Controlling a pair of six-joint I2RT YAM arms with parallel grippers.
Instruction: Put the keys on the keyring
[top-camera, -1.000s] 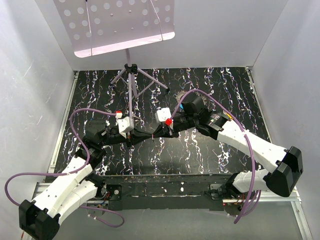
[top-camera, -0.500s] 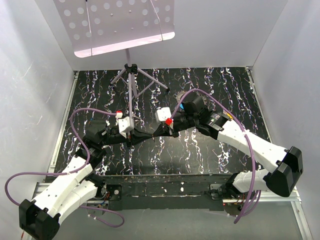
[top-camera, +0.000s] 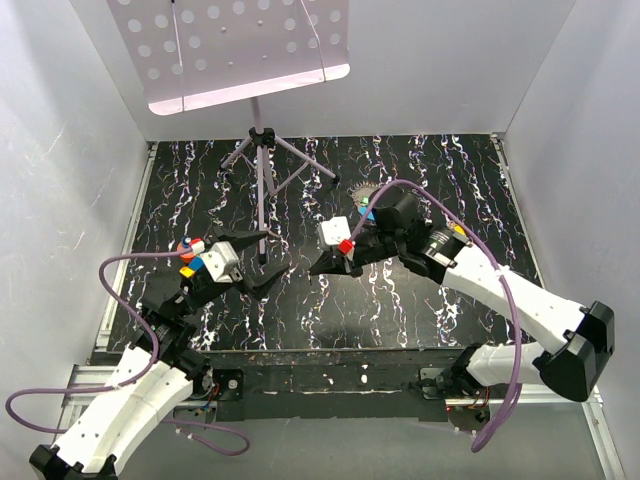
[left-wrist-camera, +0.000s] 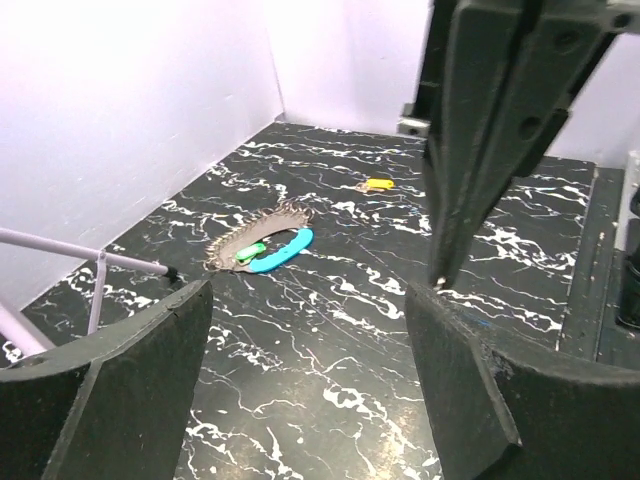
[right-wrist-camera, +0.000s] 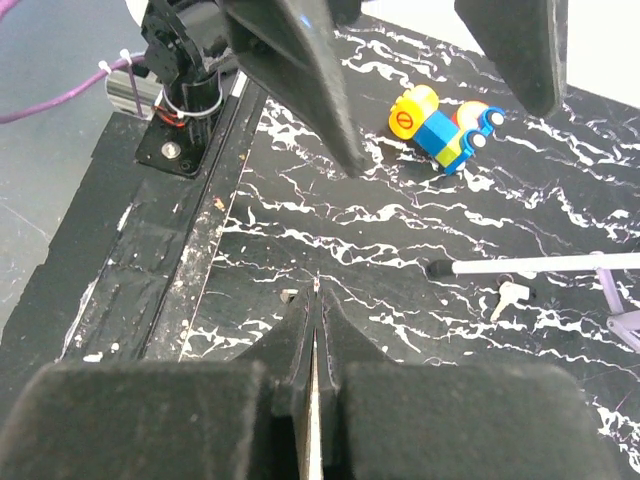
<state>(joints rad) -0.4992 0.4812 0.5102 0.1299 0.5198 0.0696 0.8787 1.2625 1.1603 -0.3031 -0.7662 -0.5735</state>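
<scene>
Left wrist: looks past the parted left gripper at a grey toothed thing with a blue edge on the mat
Finds the right gripper pinched together, a key beside the stand leg

Plain white walls enclose a black, white-veined marbled mat, where a pale tripod stand carries a brightly lit perforated tray.
</scene>
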